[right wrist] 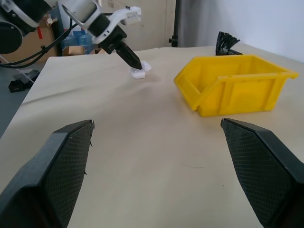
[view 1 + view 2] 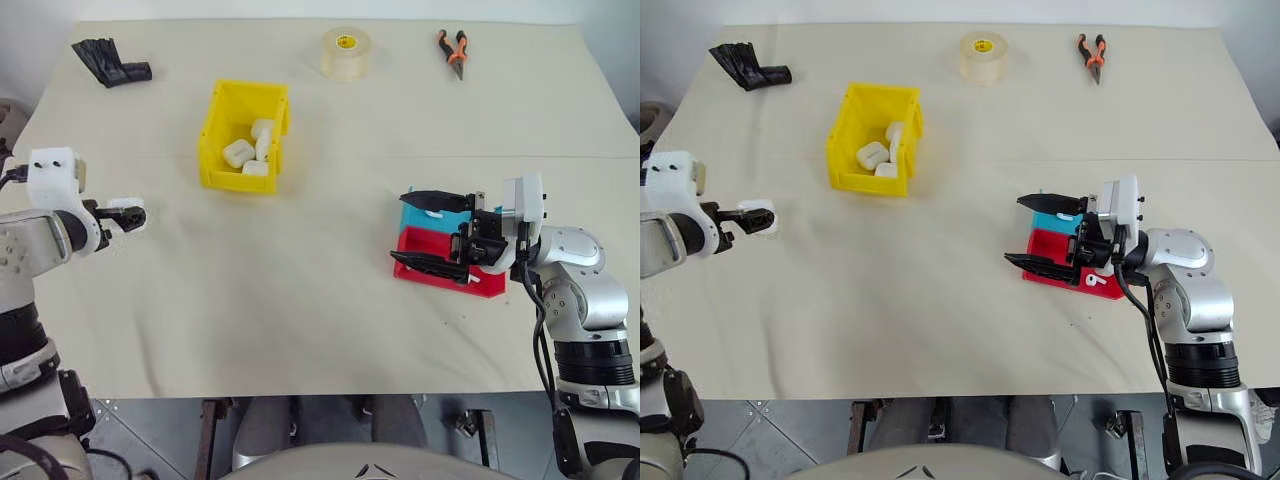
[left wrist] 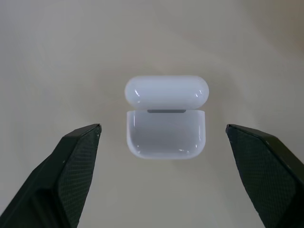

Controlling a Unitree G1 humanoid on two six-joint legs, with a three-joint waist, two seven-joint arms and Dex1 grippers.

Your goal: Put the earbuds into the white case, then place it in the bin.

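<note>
The white case [image 3: 166, 118] lies on the cloth-covered table with its lid flipped open. My left gripper [image 3: 162, 128] is open, one black finger on each side of the case, neither touching it. In the head views this is at the table's left edge, case [image 2: 126, 203] and left gripper [image 2: 132, 216] together. The yellow bin [image 2: 215, 130] stands at the back, left of centre, and holds several white cases [image 2: 250, 150]. My right gripper [image 2: 398, 227] is open and empty, hovering level at the right. The earbuds are in the red and blue trays under it.
A red tray [image 2: 480, 283] and a blue tray [image 2: 412, 220] sit under the right gripper. At the far edge lie a tape roll [image 2: 346, 52], orange-handled pliers [image 2: 453, 50] and a black object [image 2: 110, 65]. Bare cloth stretches between the two grippers.
</note>
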